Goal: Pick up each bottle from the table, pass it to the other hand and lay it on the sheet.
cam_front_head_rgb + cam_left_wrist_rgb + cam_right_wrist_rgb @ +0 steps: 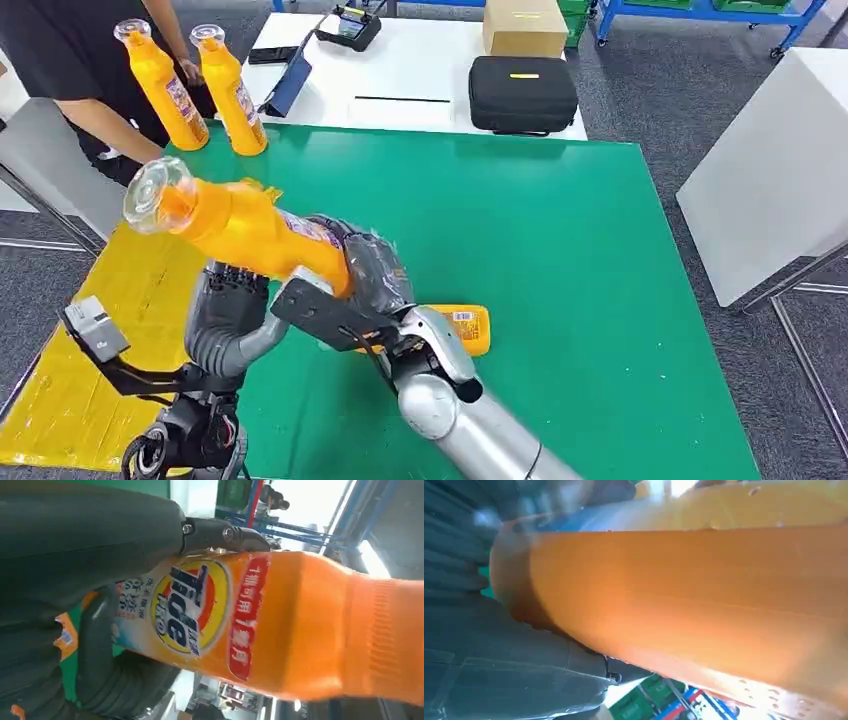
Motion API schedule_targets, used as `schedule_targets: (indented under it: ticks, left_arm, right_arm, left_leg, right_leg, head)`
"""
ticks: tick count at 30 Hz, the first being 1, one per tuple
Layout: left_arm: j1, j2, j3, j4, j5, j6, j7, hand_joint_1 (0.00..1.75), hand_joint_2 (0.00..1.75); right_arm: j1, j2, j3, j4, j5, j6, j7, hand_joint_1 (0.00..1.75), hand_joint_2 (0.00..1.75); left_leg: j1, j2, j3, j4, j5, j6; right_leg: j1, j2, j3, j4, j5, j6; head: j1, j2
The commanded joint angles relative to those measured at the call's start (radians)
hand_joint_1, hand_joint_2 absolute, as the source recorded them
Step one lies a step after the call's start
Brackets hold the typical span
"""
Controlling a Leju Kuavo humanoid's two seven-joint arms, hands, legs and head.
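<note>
Nearest to the camera, an orange bottle (235, 222) is held up above the near left part of the green table (560, 260), tilted, with its clear cap (152, 193) pointing to the far left. Both hands are closed on it: the left hand (232, 300) is wrapped around it from below, and the right hand (372, 272) grips its lower end from the right side. From the left wrist view, the printed label (185, 610) of the bottle is seen close, with a dark finger (225, 535) pressed on its edge. From the right wrist view, the smooth orange body (684, 605) is seen against the grey hand cover. A second bottle (472, 326) is lying on the green table, just behind the right wrist and partly hidden by it. A yellow sheet (140, 300) is spread at the left edge of the table, under the left arm. Two more orange bottles (200, 85) are standing upright at the far left corner, close beside each other, and a person in dark clothes (70, 50) is standing just behind them. On the white table (420, 70) further away, a black case (523, 94) and a cardboard box (524, 26) are placed.
</note>
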Motion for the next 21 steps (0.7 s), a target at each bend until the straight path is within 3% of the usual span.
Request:
schedule_targets:
  ticks: [1, 10, 11, 13, 21]
  left_arm:
    - [-0.098, -0.006, -0.024, 0.069, 0.0, 0.012, 0.019, 0.0, 1.75]
    - [-0.085, 0.01, -0.018, 0.073, 0.005, 0.025, 0.004, 0.0, 1.75]
    - [-0.08, 0.011, -0.014, 0.073, 0.007, 0.029, -0.001, 0.0, 1.75]
    - [-0.067, 0.018, -0.011, 0.07, 0.008, 0.034, -0.012, 0.0, 1.75]
    - [-0.02, 0.029, 0.025, 0.027, 0.003, 0.06, -0.037, 0.0, 1.75]
  right_arm:
    - [0.063, -0.093, 0.228, 0.002, 0.053, 0.057, -0.016, 1.75, 1.75]
    - [0.078, -0.108, 0.245, -0.023, 0.059, 0.076, -0.029, 1.75, 1.75]
    - [0.084, -0.113, 0.245, -0.029, 0.057, 0.078, -0.035, 1.75, 1.75]
    - [0.101, -0.129, 0.251, -0.046, 0.058, 0.085, -0.048, 1.75, 1.75]
    - [0.138, -0.16, 0.266, -0.054, 0.052, 0.102, -0.078, 1.75, 1.75]
  left_leg:
    - [0.001, -0.004, 0.003, -0.002, 0.0, -0.002]
    - [0.0, 0.0, 0.005, -0.003, 0.0, -0.002]
    - [0.002, -0.001, 0.0, 0.0, 0.0, -0.001]
    - [-0.001, -0.002, 0.003, -0.001, -0.001, -0.002]
    - [0.001, -0.001, 0.002, -0.002, 0.0, -0.002]
  right_leg:
    - [0.001, -0.006, 0.005, -0.002, -0.001, -0.002]
    - [0.0, -0.003, 0.005, -0.003, -0.001, -0.001]
    - [0.002, -0.003, 0.0, 0.0, 0.0, -0.001]
    - [0.0, -0.005, 0.003, -0.001, -0.002, -0.002]
    - [0.001, -0.003, 0.003, -0.002, -0.001, -0.001]
  head:
    - [0.0, 0.0]
    - [0.001, 0.0]
    - [0.004, 0.0]
    - [-0.004, 0.0]
    - [-0.002, 0.0]
